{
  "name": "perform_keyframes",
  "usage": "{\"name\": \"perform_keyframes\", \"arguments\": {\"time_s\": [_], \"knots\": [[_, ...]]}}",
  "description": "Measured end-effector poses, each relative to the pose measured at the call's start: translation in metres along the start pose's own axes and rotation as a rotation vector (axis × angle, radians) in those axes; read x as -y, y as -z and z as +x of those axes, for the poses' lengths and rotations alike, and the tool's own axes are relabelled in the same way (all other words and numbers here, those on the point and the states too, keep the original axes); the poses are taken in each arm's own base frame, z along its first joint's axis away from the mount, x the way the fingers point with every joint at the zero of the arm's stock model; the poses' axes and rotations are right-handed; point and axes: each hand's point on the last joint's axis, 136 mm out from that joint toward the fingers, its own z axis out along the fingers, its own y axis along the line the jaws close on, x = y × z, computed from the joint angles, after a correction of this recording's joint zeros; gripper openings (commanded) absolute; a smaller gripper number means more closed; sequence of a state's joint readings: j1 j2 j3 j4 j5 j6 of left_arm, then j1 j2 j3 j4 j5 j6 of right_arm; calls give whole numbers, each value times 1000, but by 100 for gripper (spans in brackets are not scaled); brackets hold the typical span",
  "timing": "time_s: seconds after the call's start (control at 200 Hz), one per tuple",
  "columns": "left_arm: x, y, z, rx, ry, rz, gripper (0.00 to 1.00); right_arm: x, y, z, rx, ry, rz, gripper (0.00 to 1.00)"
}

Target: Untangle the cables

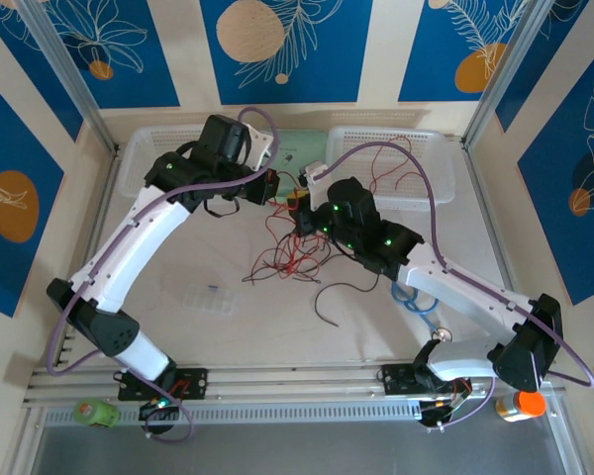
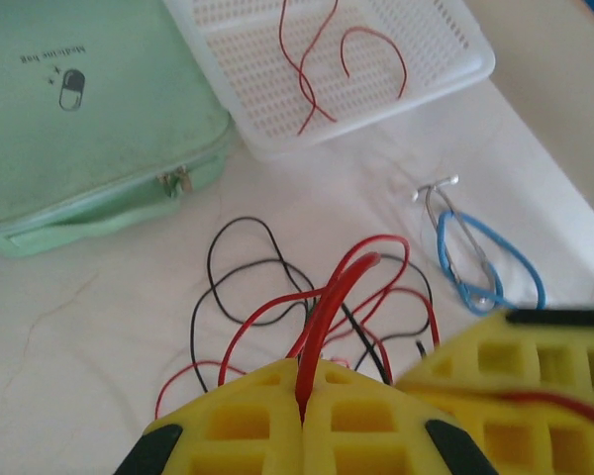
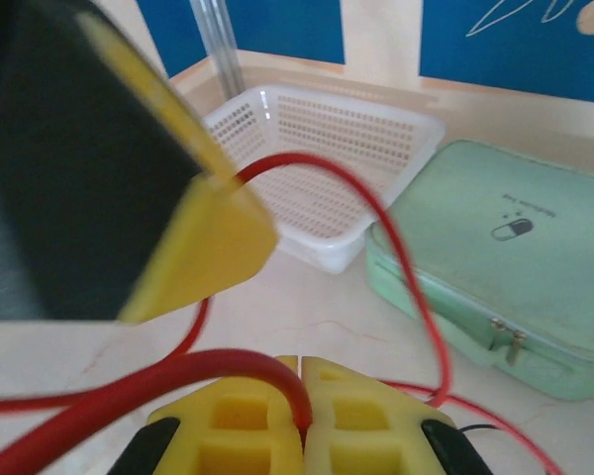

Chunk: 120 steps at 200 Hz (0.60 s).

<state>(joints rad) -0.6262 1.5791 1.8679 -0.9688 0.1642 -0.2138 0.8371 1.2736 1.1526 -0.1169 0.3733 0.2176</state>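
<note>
Broadly, from largest down.
- Table (image 1: 277, 336): pale, marbled top.
- Two white perforated baskets along the far edge: left basket (image 1: 144, 158) and right basket (image 1: 431, 148), the latter with a few loose red strands (image 2: 317, 59) lying in it.
- Mint-green case (image 2: 89, 129): zipped, lying flat between the baskets.
- Cables (image 1: 287, 252): a red and black tangle mid-table, near the case. From above, both wrists cover its far part.
- Left gripper (image 2: 302, 381): yellow fingers pressed together on one red strand (image 2: 327, 297) rising from the tangle.
- Right gripper (image 3: 302, 371): likewise clamped on a red strand, just beside the left gripper, whose finger blocks the upper left of the right wrist view.
- Blue stethoscope: on the table to the right, near the tangle.
</note>
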Motion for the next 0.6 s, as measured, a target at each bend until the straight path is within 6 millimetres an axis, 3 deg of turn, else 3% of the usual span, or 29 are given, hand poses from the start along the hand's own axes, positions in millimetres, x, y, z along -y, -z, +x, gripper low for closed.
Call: {"name": "perform_keyframes", "arguments": {"time_s": [0.275,0.465,0.6], "knots": [[2,0,15,-68,-8,1,0,17,-15,9,-6,36,84,6],[2,-26,24,-126,-24,5,0,25,-40,61,-103,53,113,5],[-4,-46,35,-182,-22,-9,0,34,-44,91,-158,69,157,5]]}}
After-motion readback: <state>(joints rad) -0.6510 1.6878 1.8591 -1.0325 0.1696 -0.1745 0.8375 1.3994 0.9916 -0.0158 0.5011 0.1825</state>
